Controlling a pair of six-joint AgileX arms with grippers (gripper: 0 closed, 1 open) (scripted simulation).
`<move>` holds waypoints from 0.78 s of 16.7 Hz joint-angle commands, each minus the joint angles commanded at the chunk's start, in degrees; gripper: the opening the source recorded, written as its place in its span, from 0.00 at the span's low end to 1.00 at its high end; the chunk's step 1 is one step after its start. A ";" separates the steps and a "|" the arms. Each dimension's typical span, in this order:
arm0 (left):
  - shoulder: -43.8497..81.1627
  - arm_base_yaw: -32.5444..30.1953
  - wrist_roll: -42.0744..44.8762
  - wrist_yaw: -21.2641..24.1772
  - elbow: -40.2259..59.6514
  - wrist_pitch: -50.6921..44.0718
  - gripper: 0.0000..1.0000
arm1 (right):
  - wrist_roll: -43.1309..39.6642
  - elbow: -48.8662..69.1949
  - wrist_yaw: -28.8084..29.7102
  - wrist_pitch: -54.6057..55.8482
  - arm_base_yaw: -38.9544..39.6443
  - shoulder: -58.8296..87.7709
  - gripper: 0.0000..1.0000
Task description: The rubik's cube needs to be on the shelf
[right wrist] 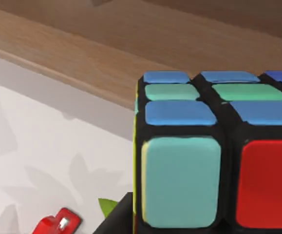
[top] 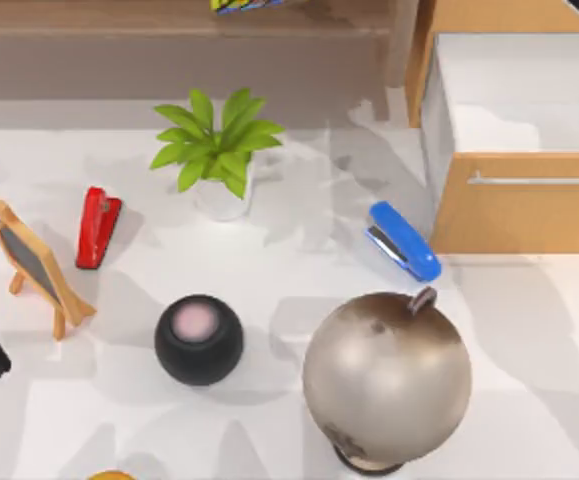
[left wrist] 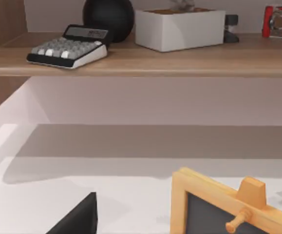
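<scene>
Rubik's cube (right wrist: 214, 151) close against the right wrist camera, level with the edge of the shelf (right wrist: 72, 53); cropped at the top view's upper edge.

From above, just a sliver of the cube shows over the board. Right gripper's fingers hidden but for one dark tip: grip cannot be told. A dark shape at the top view's left edge appears to be the left arm; one of its fingertips shows in the left wrist view. Table (top: 529, 330) count: two staplers, red stapler (top: 97, 227) and blue stapler (top: 404, 241); one potted plant (top: 219, 150); one black ball (top: 198, 339); one globe (top: 387, 378); one small easel chalkboard (top: 27, 258); one open drawer unit (top: 514, 140).
</scene>
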 joint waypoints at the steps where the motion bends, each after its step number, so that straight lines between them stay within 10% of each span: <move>1: 0.00 0.00 0.00 0.00 0.00 0.00 1.00 | -0.53 -1.39 1.51 6.03 1.27 0.39 0.00; 13: 0.00 0.00 0.00 0.00 0.00 0.00 1.00 | -13.01 -39.23 33.39 87.95 8.57 3.70 0.00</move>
